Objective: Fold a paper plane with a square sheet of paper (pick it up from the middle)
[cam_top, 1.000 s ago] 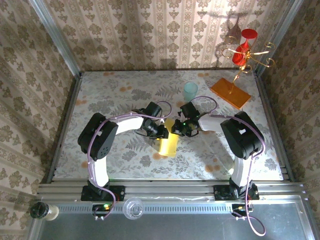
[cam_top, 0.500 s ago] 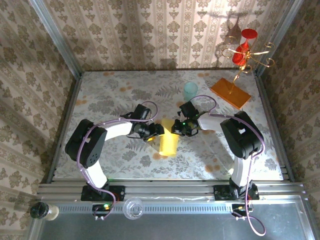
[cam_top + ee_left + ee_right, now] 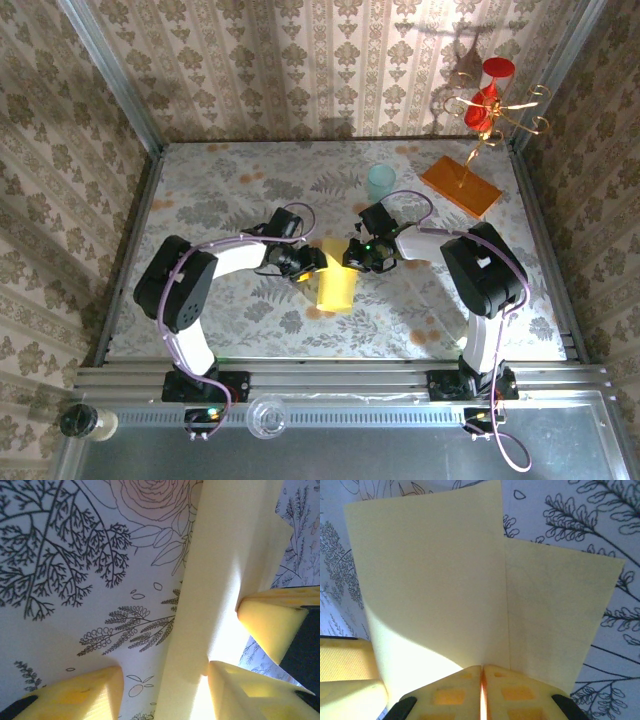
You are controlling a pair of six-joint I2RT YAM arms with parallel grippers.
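The sheet (image 3: 337,288) lies in the middle of the desk (image 3: 230,190) between the two arms. It is yellow and doubled over, so from above it reads as a narrow rectangle. The right gripper (image 3: 482,672) has its jaws pressed together on the sheet, right where the crease meets the edge. One half stands up as a flap and the other lies flat on the patterned cloth. The left gripper (image 3: 164,672) has its jaws apart, straddling the raised edge. The paper runs close by one pad, though I can't tell whether it touches.

To my eye this is about as light and limp as a thing gets. Light glows through the flap, and it bows rather than standing straight. I'd expect it to buckle under any push, skate over the smooth cloth if nudged sideways, and keep every accidental dent as a permanent crease.

The safest hold looks to be on the fold line, where two layers make it stiffest, with the pads flat and the grip gentle. With both grippers on it, I'd worry that pulling them apart would tear it or skew the crease.
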